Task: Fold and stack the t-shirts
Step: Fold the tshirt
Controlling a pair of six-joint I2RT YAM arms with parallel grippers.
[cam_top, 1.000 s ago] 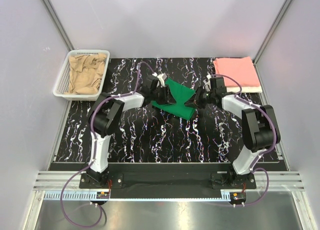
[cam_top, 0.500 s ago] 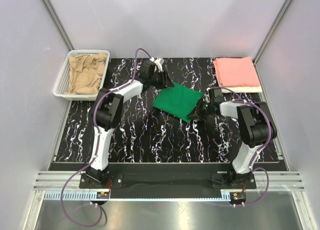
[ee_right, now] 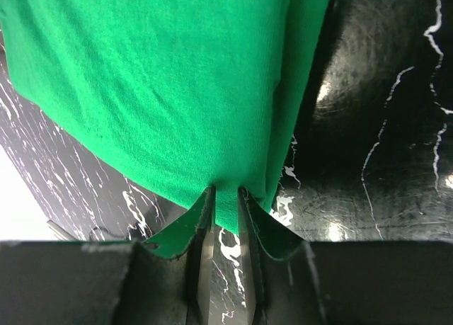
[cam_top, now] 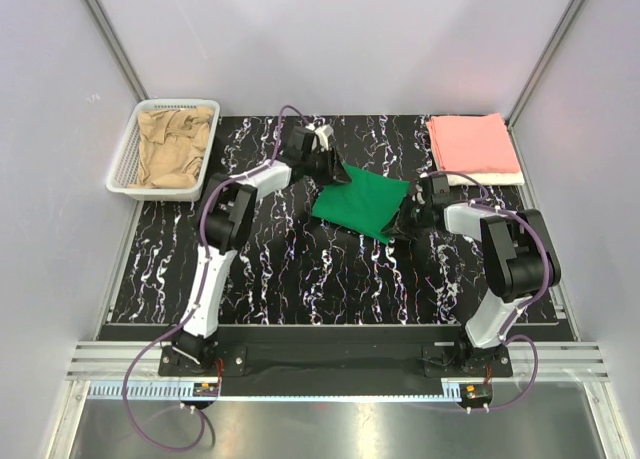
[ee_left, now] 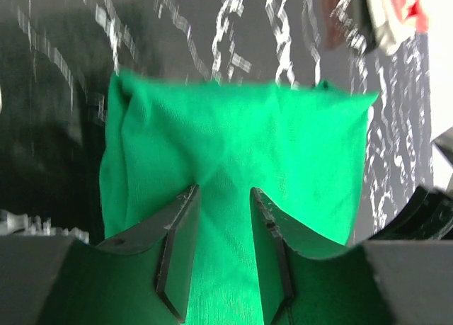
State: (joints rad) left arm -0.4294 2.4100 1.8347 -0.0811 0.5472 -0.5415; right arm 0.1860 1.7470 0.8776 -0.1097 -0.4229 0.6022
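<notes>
lying flat near the middle of the black white-veined table [cam_top: 290, 269] is the green t-shirt [cam_top: 362, 204], folded into a rough rectangle and turned slightly askew to the table's edges. the left gripper [ee_left: 223, 190] is at the shirt's far left corner. its fingers stand a fair way apart with the green cloth lying beneath them and nothing in the gap between them. no creases in the cloth gather at that spot, so it seems not to be clamped on the cloth, though the blurred wrist view leaves some doubt. the right gripper [ee_right: 225, 190] is at the shirt's near right edge. its fingers are drawn close together with the hem of the green cloth lying under their tips, low over the table.

at the far left, just off the table's corner, a white mesh basket [cam_top: 122, 164] holds the tan t-shirt [cam_top: 172, 149], which is crumpled and unfolded. at the far right corner the salmon pink t-shirt [cam_top: 472, 144] lies neatly folded on top of the white t-shirt [cam_top: 495, 179]. only a thin strip of the white one shows along the near edge. this stack is close to the green shirt and the right gripper.
</notes>
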